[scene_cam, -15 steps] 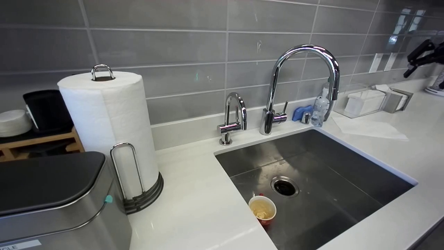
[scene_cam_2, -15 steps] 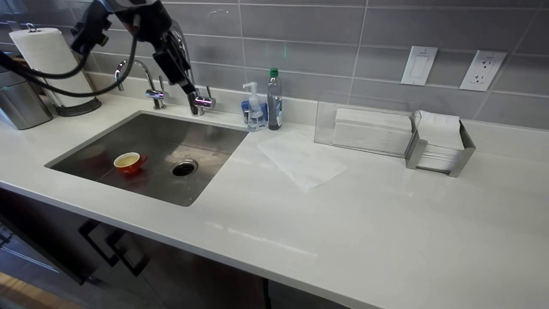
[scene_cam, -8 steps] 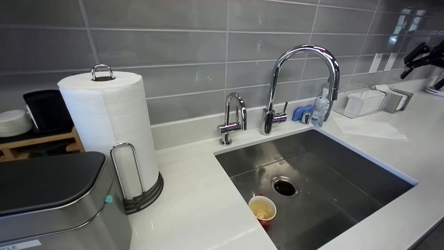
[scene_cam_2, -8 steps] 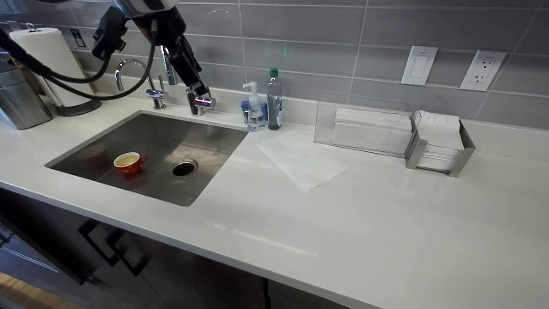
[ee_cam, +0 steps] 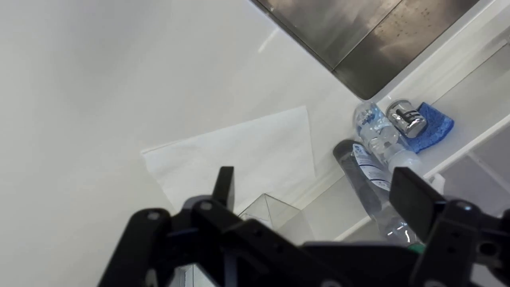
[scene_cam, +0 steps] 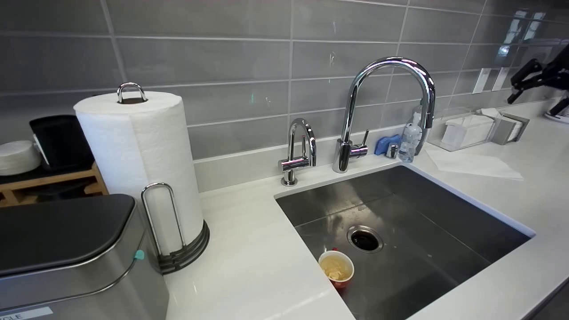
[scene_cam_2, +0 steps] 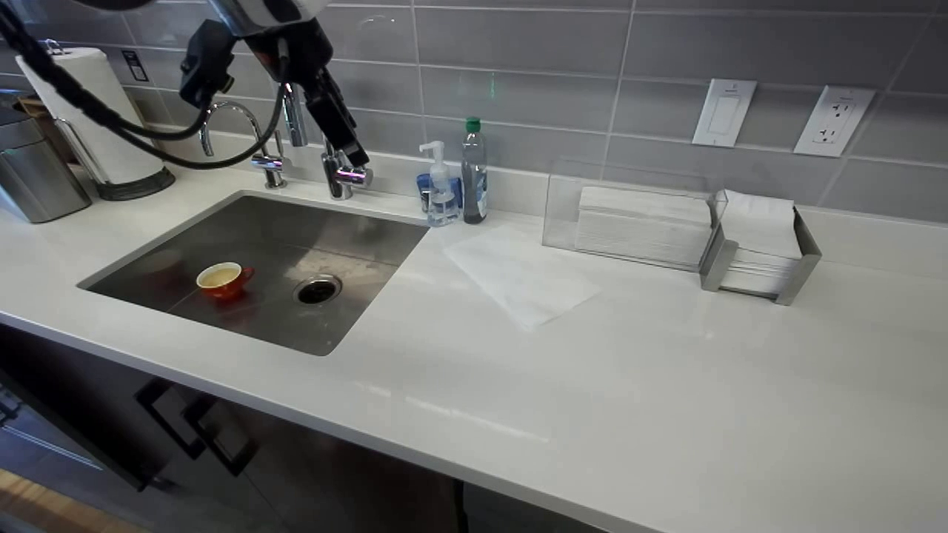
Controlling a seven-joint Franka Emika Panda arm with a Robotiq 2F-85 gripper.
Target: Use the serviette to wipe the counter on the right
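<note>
The serviette is a thin white sheet lying flat on the counter, right of the sink, in an exterior view (scene_cam_2: 522, 281). It also shows in an exterior view (scene_cam: 475, 164) and in the wrist view (ee_cam: 243, 147). The counter (scene_cam_2: 629, 414) is a glossy white worktop. My gripper (ee_cam: 312, 175) is open with nothing between its fingers. It hangs well above the counter, apart from the serviette, and also shows at the right edge of an exterior view (scene_cam: 532, 106). In the wrist view the left finger covers a little of the serviette's lower edge.
The steel sink (scene_cam_2: 274, 326) holds a red cup (scene_cam_2: 224, 283). Tall faucet (scene_cam: 426, 93), soap pump (scene_cam_2: 442, 196), green-capped bottle (scene_cam_2: 474, 178) and blue sponge (ee_cam: 432, 129) stand behind. A clear napkin holder (scene_cam_2: 637, 226) and a metal holder (scene_cam_2: 759, 248) sit at the wall.
The arm and open gripper have moved: rightward and slightly down in an exterior view where the serviette is central, slightly leftward at the right edge of an exterior view. The serviette has not moved.
</note>
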